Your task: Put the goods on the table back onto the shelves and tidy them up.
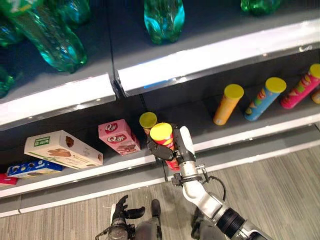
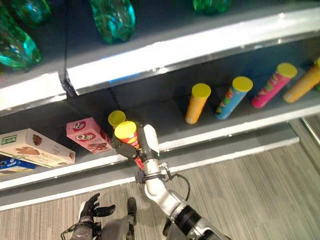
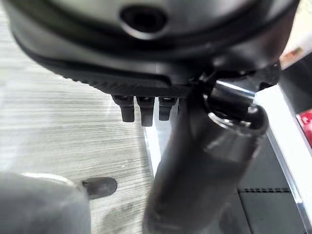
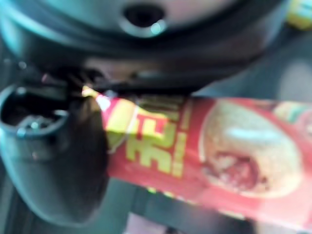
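My right hand [image 1: 182,150] is shut on a red chip can with a yellow lid [image 1: 163,138], holding it upright at the front edge of the lower shelf [image 1: 225,137]. The can's red side [image 4: 209,156] runs across the right wrist view, with the thumb [image 4: 58,165] curled against it. Just behind it stands another yellow-lidded can [image 1: 148,121]. My left hand [image 1: 121,216] hangs low over the floor, its fingers [image 3: 141,109] relaxed and holding nothing.
On the lower shelf stand a pink box [image 1: 119,137], a beige biscuit box [image 1: 61,149], a blue pack [image 1: 32,168], and orange [image 1: 228,104], blue [image 1: 265,98] and pink [image 1: 300,87] cans to the right. Green bottles [image 1: 164,20] line the upper shelf.
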Available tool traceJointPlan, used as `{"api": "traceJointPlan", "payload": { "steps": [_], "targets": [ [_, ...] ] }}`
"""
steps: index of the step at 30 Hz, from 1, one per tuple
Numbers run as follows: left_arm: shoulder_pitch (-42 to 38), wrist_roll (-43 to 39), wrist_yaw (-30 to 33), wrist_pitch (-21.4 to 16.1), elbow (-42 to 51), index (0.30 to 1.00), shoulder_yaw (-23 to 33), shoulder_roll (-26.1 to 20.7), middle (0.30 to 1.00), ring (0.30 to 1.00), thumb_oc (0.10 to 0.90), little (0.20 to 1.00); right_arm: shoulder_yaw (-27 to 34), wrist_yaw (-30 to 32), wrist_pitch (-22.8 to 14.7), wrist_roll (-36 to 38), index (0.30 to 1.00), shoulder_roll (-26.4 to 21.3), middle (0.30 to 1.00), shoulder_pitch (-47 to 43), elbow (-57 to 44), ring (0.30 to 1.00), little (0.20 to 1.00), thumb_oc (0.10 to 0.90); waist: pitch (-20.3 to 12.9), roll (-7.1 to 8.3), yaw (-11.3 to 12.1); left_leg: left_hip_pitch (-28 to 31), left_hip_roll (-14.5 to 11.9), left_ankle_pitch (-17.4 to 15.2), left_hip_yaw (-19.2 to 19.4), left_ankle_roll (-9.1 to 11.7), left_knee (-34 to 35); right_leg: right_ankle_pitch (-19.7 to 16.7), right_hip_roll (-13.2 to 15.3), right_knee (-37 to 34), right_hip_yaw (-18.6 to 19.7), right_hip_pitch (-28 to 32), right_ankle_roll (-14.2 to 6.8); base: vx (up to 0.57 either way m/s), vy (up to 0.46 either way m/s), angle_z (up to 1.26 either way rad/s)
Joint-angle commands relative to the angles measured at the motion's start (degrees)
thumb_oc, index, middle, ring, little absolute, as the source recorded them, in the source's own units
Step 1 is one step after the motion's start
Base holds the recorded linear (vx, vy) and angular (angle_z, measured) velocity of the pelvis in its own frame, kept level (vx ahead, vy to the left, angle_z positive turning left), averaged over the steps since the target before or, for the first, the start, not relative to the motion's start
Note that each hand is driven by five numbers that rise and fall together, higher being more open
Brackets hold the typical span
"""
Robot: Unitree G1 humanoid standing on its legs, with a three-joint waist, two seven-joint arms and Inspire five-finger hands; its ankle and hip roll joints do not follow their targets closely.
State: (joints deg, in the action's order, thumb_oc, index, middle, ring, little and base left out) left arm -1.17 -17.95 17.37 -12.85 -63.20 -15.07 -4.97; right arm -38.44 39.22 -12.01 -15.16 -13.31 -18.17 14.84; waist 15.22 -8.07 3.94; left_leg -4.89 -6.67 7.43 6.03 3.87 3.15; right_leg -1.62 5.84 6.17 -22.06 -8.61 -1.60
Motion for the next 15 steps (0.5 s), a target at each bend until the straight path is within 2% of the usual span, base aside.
{"api": "traceJointPlan", "payload": {
  "steps": [1, 3, 4, 6, 8, 11, 15],
  "targets": [
    [6.3, 4.5, -1.0, 0.5, -5.7, 0.9, -8.7, 0.8, 0.9, 0.9, 0.8, 0.9, 2.4, 4.0, -6.9, -4.6, 0.3, 3.5, 0.3, -4.3, -9.6, 0.3, 0.3, 0.4, -1.1, 3.15, -0.3, -4.7, -1.0, 1.1, -0.4, 1.6, 1.1, 0.8, 1.8, -4.8, 0.6, 1.5, -3.7, -0.13, -0.114, 0.13],
    [4.9, 6.9, -0.8, 0.4, -5.5, 0.9, -10.7, 0.9, 0.9, 0.9, 0.8, 0.9, 2.5, 5.4, -6.9, -4.9, 0.3, 3.1, 0.3, -5.6, -8.7, 0.3, 0.3, 0.4, 0.2, 2.96, -0.6, -6.1, -1.5, 1.0, 0.1, 1.6, 0.2, 0.2, 2.4, -5.3, -0.4, 1.0, -3.6, -0.19, -0.062, 0.18],
    [4.5, 6.2, -0.6, 0.0, -4.8, 0.9, -10.8, 0.9, 0.9, 0.9, 0.8, 0.9, 2.3, 7.3, -6.3, -5.4, 0.3, 3.3, 0.3, -7.2, -7.8, 0.3, 0.3, 0.4, 0.2, 2.87, -0.6, -5.2, -1.3, -1.1, 1.3, 1.1, -0.9, -0.7, 3.3, -5.6, -1.3, 0.2, -3.8, -0.16, -0.027, 0.15],
    [4.9, 5.6, -0.2, -0.3, -4.4, 0.9, -10.7, 0.9, 0.9, 0.9, 0.8, 0.9, 2.0, 8.6, -6.2, -6.3, 0.3, 3.6, 0.3, -8.3, -7.4, 0.3, 0.3, 0.4, -0.1, 2.57, -0.6, -4.4, -0.9, -2.6, 1.4, 0.9, -1.1, -1.3, 3.5, -5.8, -1.1, -0.4, -3.9, -0.09, -0.006, 0.13],
    [4.9, 5.0, -0.2, -0.2, -4.5, 0.9, -10.7, 1.2, 0.9, 0.9, 0.8, 0.9, 3.0, 10.5, -5.2, -8.6, 0.3, 3.9, 0.3, -10.0, -7.5, 0.3, 0.3, 0.4, -0.1, 2.07, -1.1, -4.6, -0.3, -2.6, 1.5, 1.1, -2.0, -2.5, 3.7, -7.0, -0.8, -0.9, -4.1, -0.05, 0.023, 0.09],
    [6.2, 5.4, -1.0, 0.4, -6.3, 0.9, -9.6, 1.4, 0.9, 0.9, 0.8, 0.9, 4.8, 11.6, -3.9, -10.8, 0.3, 3.3, 0.3, -11.2, -8.0, 0.3, 0.3, 0.4, -1.4, 1.16, -1.2, -3.2, 0.0, -2.6, 3.4, 1.0, 0.8, -3.9, 3.8, -7.7, 0.1, -1.3, -4.3, 0.02, 0.03, 0.04],
    [6.0, 6.3, -1.3, 0.8, -7.6, 0.9, -8.6, 0.8, 0.9, 0.9, 0.8, 0.9, 6.1, 12.4, -3.4, -12.1, 0.3, 2.5, 0.3, -13.4, -7.7, 0.3, 0.3, 0.4, -1.7, 0.07, -0.9, -3.5, 0.1, -2.4, 4.0, 1.1, 1.4, -4.1, 4.1, -7.4, 1.0, -2.5, -4.3, -0.04, 0.032, -0.02]
  ]
}}
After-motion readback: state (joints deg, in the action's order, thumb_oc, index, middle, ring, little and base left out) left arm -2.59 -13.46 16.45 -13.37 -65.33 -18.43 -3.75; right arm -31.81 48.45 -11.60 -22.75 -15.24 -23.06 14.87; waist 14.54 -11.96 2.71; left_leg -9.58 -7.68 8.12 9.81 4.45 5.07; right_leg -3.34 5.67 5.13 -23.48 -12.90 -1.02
